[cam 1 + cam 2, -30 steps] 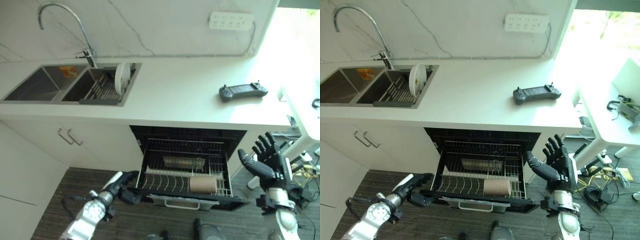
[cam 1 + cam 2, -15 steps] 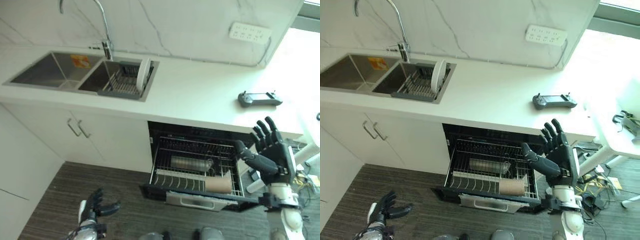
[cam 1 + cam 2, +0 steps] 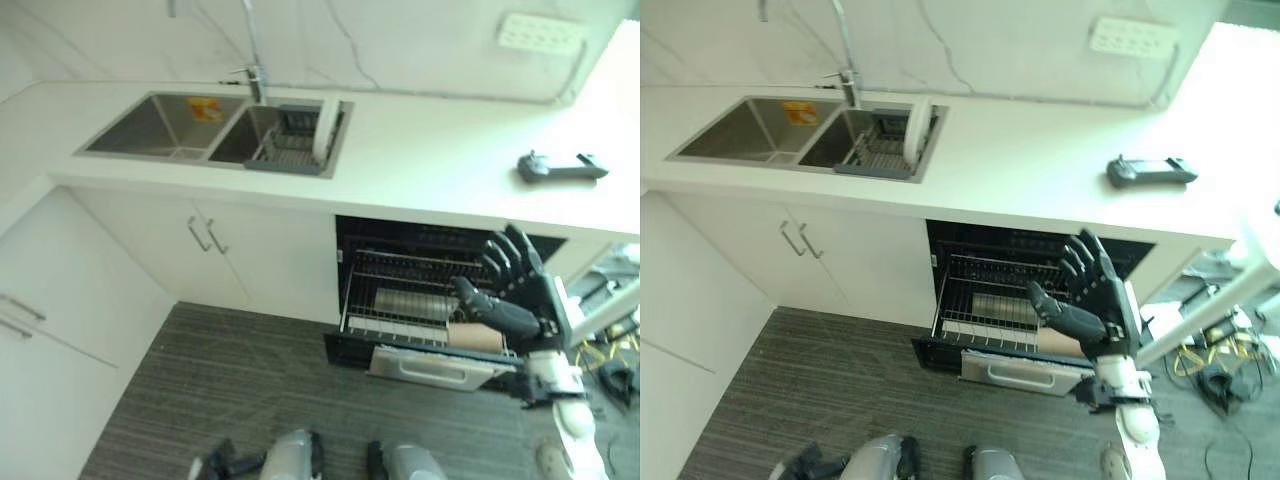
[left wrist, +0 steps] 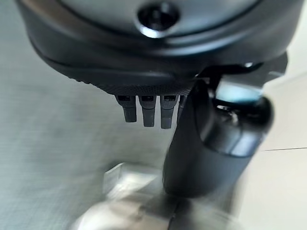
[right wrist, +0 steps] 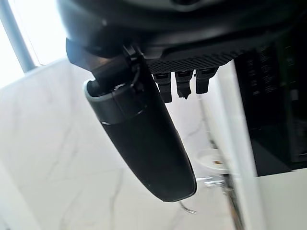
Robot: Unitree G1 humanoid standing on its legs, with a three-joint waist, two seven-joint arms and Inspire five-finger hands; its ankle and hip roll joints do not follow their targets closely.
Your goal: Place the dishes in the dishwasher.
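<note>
You have a long white bench [image 3: 430, 160] running across the head views, with a double sink [image 3: 215, 130] set into it. A dark drying rack [image 3: 878, 152] sits in the sink's basin nearer the dishwasher, and a white plate [image 3: 916, 128] stands upright on edge in that rack, at the end closest to the dishwasher. The dishwasher [image 3: 440, 300] is under the bench, off to the side of the sink, with its wire rack [image 3: 985, 305] pulled out; a metal tray [image 3: 415, 303] and a brown cylinder [image 3: 478, 337] lie in it. Above the dishwasher's right end, a black controller [image 3: 560, 166] lies on the bench, and a white power strip [image 3: 1128, 37] is fixed to the wall above it.

The head views give you the whole layout; the right wrist view adds a close look along the thumb and fingers to the marble wall and the tap.

Your right robot hand [image 3: 1092, 300] is raised in front of the dishwasher's open rack, fingers spread straight, holding and touching nothing. Your left robot hand [image 4: 158, 72] shows in its wrist view with short straight fingers [image 4: 147, 111] over grey floor, empty. The plate is not in either robot hand.
</note>
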